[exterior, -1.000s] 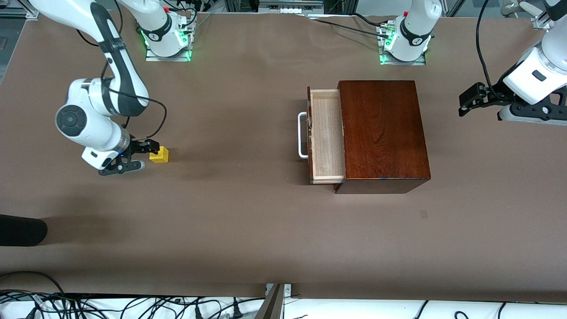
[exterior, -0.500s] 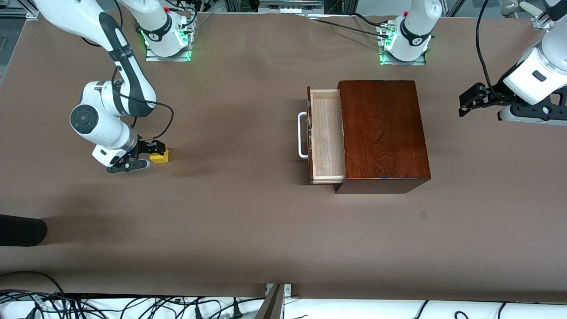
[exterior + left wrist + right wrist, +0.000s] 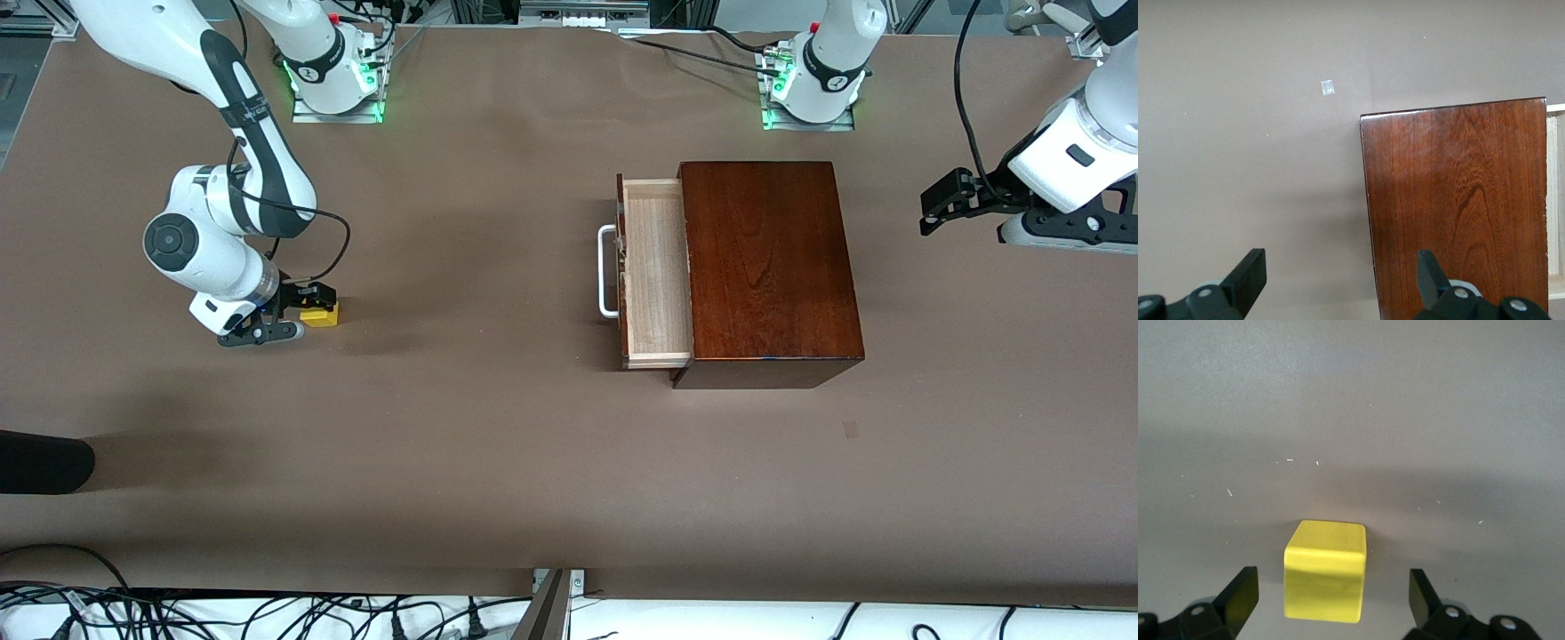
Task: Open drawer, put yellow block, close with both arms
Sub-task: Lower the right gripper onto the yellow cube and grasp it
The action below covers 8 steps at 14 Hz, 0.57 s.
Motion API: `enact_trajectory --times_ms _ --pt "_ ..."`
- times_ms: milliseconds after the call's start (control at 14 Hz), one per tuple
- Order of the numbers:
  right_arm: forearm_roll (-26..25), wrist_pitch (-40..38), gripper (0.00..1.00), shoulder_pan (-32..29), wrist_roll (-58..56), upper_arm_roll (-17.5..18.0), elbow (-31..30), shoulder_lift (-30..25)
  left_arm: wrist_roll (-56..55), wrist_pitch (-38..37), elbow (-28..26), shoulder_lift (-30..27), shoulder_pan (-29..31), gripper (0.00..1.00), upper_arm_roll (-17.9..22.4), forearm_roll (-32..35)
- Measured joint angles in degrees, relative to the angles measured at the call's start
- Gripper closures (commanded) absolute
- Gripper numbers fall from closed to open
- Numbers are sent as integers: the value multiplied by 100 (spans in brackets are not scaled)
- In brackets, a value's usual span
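Front view: the right gripper (image 3: 298,313) had advanced to the yellow block (image 3: 320,313), well apart from the open drawer (image 3: 656,271). Left wrist view: the left gripper (image 3: 1341,280) waited, jaws open. Right wrist view: open jaws bracketed the block, grasp imminent.

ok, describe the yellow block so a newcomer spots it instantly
Start at the dark wooden box with its drawer pulled open. Go toward the right arm's end of the table: the yellow block sits between the right gripper's open fingers, the only bright thing on brown.
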Motion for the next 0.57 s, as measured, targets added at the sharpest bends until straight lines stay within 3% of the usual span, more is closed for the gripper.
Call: enact_trajectory --times_ms 357,571 --pt "3 360 3 5 21 17 -261 71 0 0 0 8 0 0 0 0" --pt "4 393 17 7 24 19 -289 105 0 0 0 8 0 0 0 0"
